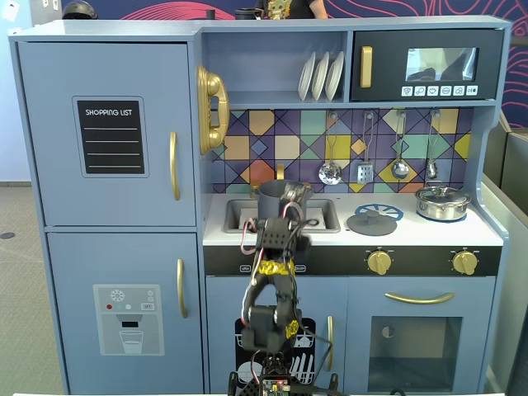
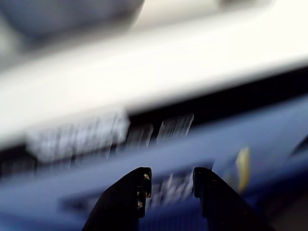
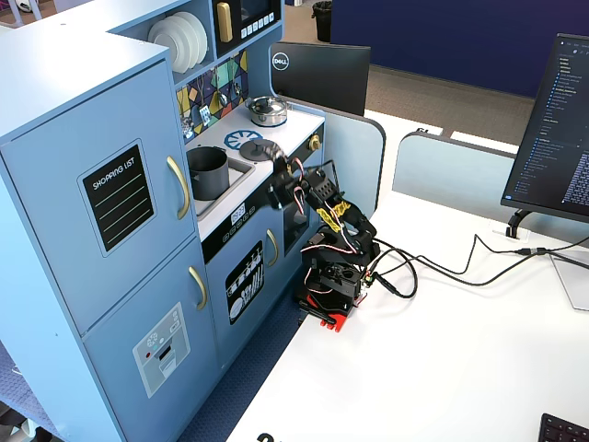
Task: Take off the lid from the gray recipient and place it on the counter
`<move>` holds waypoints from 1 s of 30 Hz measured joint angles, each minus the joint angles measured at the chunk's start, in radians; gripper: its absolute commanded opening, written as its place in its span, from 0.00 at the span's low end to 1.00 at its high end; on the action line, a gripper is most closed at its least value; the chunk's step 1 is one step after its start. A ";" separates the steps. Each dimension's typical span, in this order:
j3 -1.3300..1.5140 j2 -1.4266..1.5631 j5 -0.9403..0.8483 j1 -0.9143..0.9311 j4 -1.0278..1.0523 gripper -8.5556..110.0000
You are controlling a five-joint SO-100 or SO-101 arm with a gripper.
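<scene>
the flat dark-gray lid [image 1: 371,222] lies on the white counter [image 1: 483,233] at three o'clock of the open gray pot [image 1: 273,198], looking light and stiff, best pinched by its knob, while the gripper [image 2: 168,185] fingers stand apart, empty.

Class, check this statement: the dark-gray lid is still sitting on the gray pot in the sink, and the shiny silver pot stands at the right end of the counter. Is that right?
Not quite. In a fixed view the lid lies flat on the counter by the burner print, and the gray pot in the sink is open. The shiny silver pot does stand at the right end.
</scene>
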 measured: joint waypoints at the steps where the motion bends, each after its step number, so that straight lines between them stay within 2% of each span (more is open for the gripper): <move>1: 0.049 0.031 0.008 -0.025 0.011 0.07; 5: 0.288 0.106 0.009 -0.095 -0.035 0.07; 12: 0.689 0.120 0.008 -0.167 -0.408 0.07; 15: 0.730 0.132 0.021 -0.186 -0.460 0.07; 18: 0.739 0.167 0.021 -0.179 -0.374 0.07; 26: 0.739 0.337 0.011 -0.166 0.094 0.09; 30: 0.736 0.357 -0.046 -0.169 0.170 0.10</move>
